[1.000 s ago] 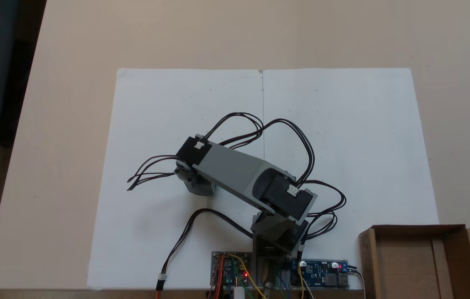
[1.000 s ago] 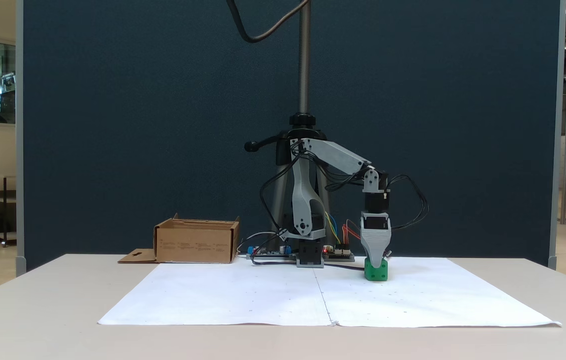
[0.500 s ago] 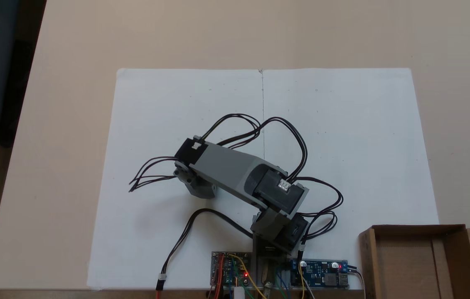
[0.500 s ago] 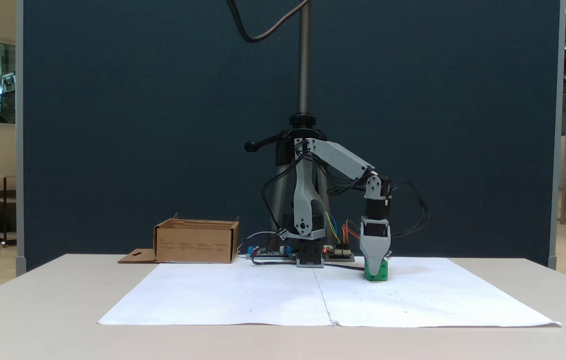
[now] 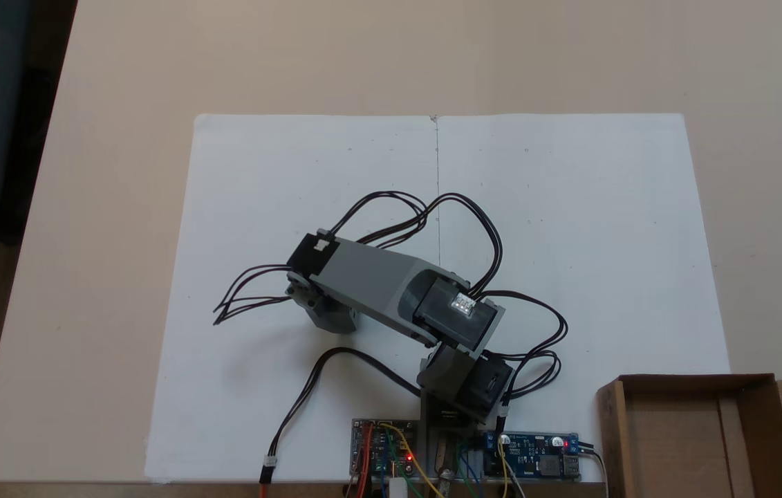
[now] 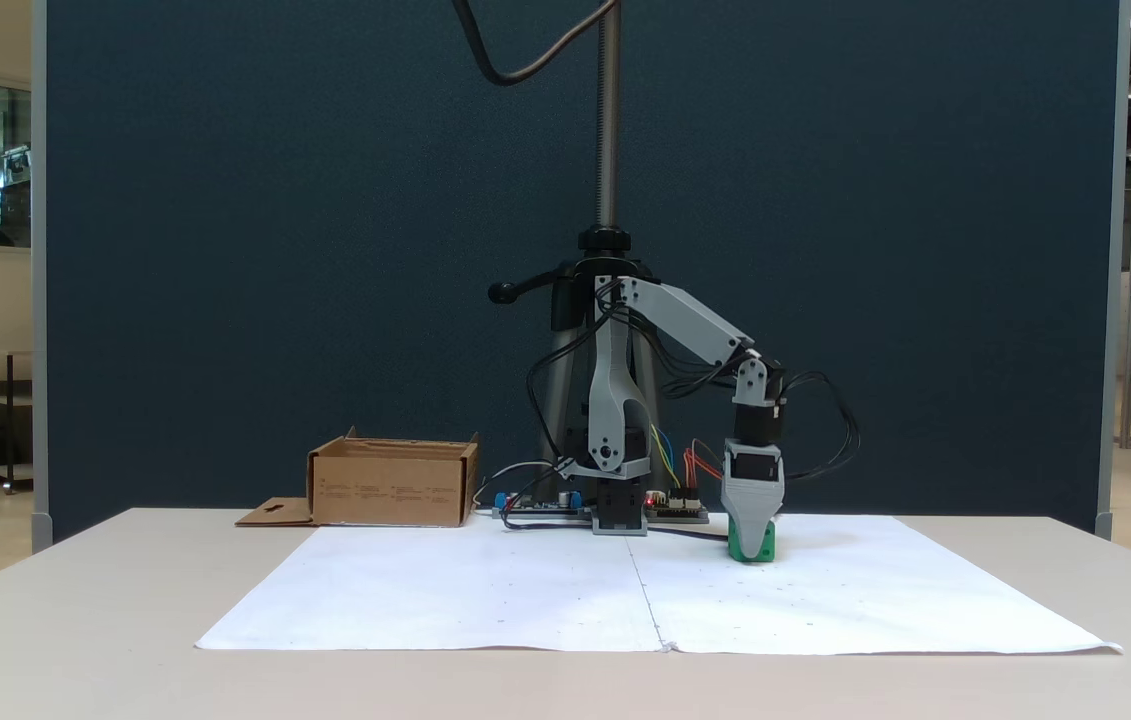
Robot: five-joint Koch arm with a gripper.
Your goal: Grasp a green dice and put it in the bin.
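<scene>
In the fixed view from the front, the gripper pointed straight down at the paper, its grey tapered jaw lowered over the dice. The dice sat on the paper, right of the centre crease in that view, with only its left and right parts showing beside the jaw. One jaw faced the camera and hid the other, so whether the jaws stood apart or had closed on the dice could not be told.

In the fixed view from above, the arm reached out over the left half of the paper, its grey link covering the gripper and dice below. Black cables looped around the arm.

The bin stood on the table at the left in the front view, well apart from the dice, with its flap lying flat beside it. From above, the bin sat at the lower right corner, just beside the circuit boards at the arm's base.
</scene>
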